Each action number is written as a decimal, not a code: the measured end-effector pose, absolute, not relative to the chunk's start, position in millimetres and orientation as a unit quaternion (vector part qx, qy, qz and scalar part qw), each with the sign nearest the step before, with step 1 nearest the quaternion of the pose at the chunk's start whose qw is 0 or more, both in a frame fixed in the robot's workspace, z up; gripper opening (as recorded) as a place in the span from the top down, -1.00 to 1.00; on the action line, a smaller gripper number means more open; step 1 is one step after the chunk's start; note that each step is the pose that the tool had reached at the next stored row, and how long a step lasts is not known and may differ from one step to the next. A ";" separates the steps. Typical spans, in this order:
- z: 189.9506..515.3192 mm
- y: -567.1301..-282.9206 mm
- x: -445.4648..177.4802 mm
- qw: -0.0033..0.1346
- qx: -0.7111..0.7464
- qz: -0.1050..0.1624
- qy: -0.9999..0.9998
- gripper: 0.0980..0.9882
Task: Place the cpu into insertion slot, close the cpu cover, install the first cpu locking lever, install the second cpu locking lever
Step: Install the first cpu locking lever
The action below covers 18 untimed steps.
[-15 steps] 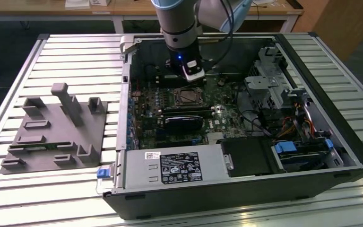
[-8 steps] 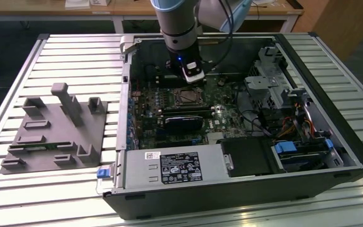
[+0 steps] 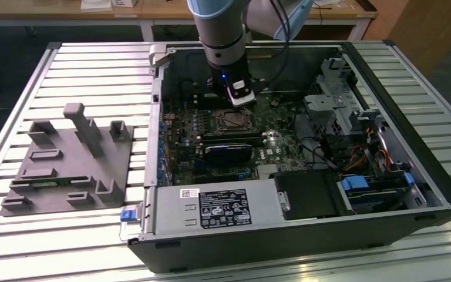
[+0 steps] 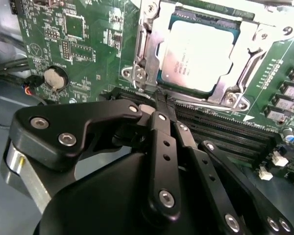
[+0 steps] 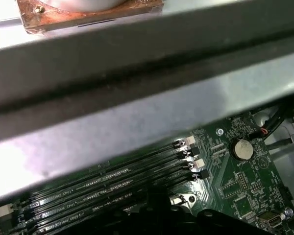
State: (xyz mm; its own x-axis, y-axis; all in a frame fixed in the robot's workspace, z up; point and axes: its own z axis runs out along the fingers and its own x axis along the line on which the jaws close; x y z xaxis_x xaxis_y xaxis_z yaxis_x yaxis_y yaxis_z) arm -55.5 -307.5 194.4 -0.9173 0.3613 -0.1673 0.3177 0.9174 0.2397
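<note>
Second wrist view: the gripper (image 4: pixel 161 102) shows as black linkage arms that run together to narrow fingertips, and those tips are drawn tight against each other with no gap showing between them. Nothing is pinched there. The tips sit just at the edge of the socket, at the corner nearest the memory slots (image 4: pixel 220 132). Just beyond them lies the cpu (image 4: pixel 196 58), flat and silvery, seated in the socket. The cpu cover (image 4: pixel 149 46) is folded down over it, so the chip's metal top shows through the cover's window. A thin bright locking lever (image 4: pixel 210 104) runs along the socket's side between the cover and the memory slots, starting right beside the fingertips. A round coin cell battery (image 4: pixel 55 78) stands on the green motherboard (image 4: pixel 88 39), well apart from the tips. In the exterior view the arm reaches straight down into the open computer case (image 3: pixel 413 170). There the gripper (image 3: pixel 241 100) hangs just above the insertion slot (image 3: pixel 234 120), on its far side. A grey fixture block (image 3: pixel 69 158) rests on the slatted table (image 3: pixel 92 64) at the exterior view's left, outside the case.
</note>
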 end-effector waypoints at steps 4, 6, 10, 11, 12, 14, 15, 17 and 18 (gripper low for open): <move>192.6 -308.9 -54.8 0.105 0.174 0.104 0.974 0.98; 192.0 -309.4 -54.5 0.105 0.175 0.104 0.974 0.98; 191.9 -309.6 -54.5 0.105 0.175 0.104 0.973 0.98; 192.7 -309.6 -54.4 0.105 0.175 0.104 0.973 0.98; 194.1 -309.6 -54.4 0.105 0.175 0.105 0.973 0.98; 198.0 -309.6 -54.5 0.104 0.175 0.105 0.973 0.98; 200.1 -309.6 -54.4 0.104 0.175 0.105 0.973 0.98; 204.1 -309.6 -54.5 0.104 0.175 0.106 0.973 0.98; 205.5 -309.6 -54.5 0.104 0.175 0.106 0.973 0.98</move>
State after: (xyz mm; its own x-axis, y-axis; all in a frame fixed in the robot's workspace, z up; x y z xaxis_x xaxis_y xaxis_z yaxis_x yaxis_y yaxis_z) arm -54.5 -309.6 205.5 -0.9172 0.3622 -0.1662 0.3181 0.9165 0.2426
